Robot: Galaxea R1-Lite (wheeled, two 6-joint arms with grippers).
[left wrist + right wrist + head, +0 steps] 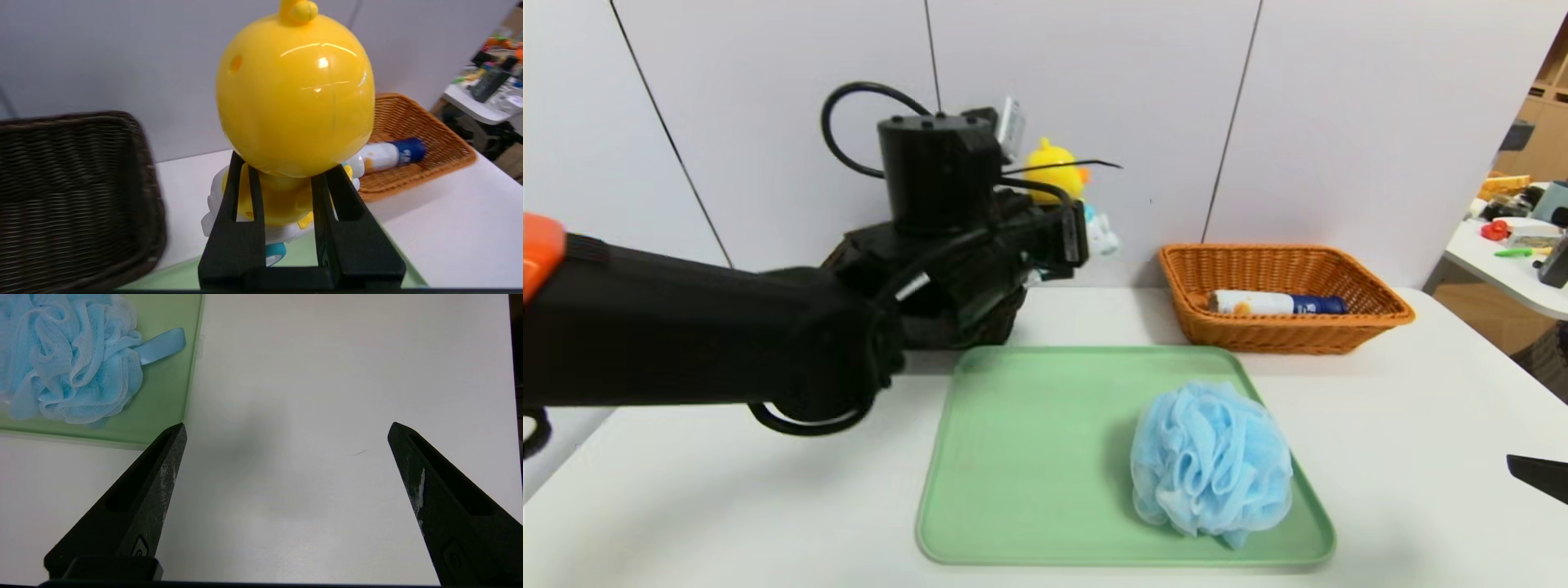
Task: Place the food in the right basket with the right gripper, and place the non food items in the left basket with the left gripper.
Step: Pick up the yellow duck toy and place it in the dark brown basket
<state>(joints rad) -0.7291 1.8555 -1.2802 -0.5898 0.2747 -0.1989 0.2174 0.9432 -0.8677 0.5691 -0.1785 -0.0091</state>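
Observation:
My left gripper [286, 163] is shut on the yellow duck toy [294, 94], gripping its body below the round head, and holds it in the air. In the head view the duck [1054, 167] hangs beyond the left gripper [1072, 233], above the far middle of the table. The dark brown left basket [73, 196] lies below and to the side, mostly hidden by the arm in the head view. The blue-capped food container [1278, 304] lies inside the orange right basket [1372, 302]. The light-blue pouf [1209, 465] sits on the green tray [1029, 457]. My right gripper [286, 428] is open over bare table, right of the tray.
The white table [1421, 457] stretches around the tray. A white panelled wall stands just behind both baskets. A second table with clutter [1519, 245] is at the far right. Only a fingertip of the right gripper [1539, 475] shows in the head view.

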